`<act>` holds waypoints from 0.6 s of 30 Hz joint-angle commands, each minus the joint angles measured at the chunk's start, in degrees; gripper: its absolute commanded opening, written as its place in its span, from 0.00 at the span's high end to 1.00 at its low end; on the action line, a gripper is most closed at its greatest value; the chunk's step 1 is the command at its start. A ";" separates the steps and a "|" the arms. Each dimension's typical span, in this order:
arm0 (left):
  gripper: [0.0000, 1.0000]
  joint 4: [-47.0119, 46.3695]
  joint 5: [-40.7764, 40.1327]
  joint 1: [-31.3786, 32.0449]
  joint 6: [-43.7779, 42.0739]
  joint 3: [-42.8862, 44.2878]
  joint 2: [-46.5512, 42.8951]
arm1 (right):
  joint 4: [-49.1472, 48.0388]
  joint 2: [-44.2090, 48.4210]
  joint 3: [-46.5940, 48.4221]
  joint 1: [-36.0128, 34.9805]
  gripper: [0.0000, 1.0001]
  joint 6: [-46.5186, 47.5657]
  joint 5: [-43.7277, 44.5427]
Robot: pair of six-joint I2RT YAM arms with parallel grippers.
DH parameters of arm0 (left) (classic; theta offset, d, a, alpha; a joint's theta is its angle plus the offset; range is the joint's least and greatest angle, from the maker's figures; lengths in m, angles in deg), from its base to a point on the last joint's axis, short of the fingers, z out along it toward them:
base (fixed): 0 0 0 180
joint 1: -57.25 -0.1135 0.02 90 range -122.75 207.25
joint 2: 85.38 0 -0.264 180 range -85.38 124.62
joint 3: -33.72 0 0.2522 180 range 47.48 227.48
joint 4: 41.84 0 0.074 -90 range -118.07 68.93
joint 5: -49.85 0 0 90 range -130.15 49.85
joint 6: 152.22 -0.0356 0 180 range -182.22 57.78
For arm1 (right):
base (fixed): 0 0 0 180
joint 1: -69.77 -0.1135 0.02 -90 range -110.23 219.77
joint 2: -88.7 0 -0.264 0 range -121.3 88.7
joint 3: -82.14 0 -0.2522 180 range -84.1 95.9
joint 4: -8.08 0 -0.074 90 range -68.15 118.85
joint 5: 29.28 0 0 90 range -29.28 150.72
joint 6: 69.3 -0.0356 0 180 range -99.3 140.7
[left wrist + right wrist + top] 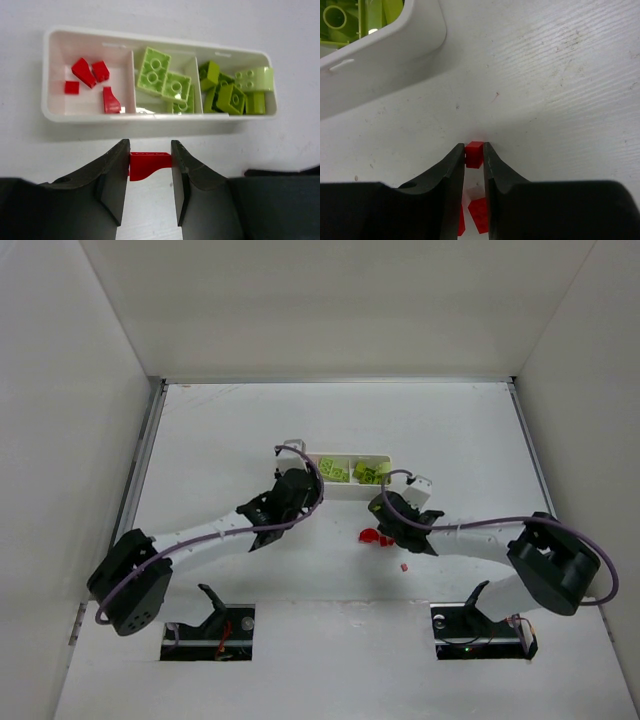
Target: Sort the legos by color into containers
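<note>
Red sloped brick (148, 166) sat pinched in the left gripper's (150, 150) jaws, six o'clock of the white divided tray (54, 75). The right gripper's (473, 149) jaws pinched a tiny red brick (474, 154).

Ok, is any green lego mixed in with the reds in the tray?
No, the red legos sit alone in one end compartment of the tray.
</note>
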 commanded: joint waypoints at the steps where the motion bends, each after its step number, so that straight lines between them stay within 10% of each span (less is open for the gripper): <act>1: 0.80 -2.17 0.21 -3.70 -0.68 4.47 2.74 | 2.59 -0.04 0.44 -1.25 0.75 1.16 0.27; 10: 0.77 -4.02 2.23 -12.41 -1.56 12.73 15.22 | 2.33 7.96 0.09 -4.76 0.78 4.84 3.18; 18: 0.48 -4.20 1.79 -12.85 -2.43 13.18 13.49 | -5.74 10.79 3.16 -5.56 0.78 12.66 -0.23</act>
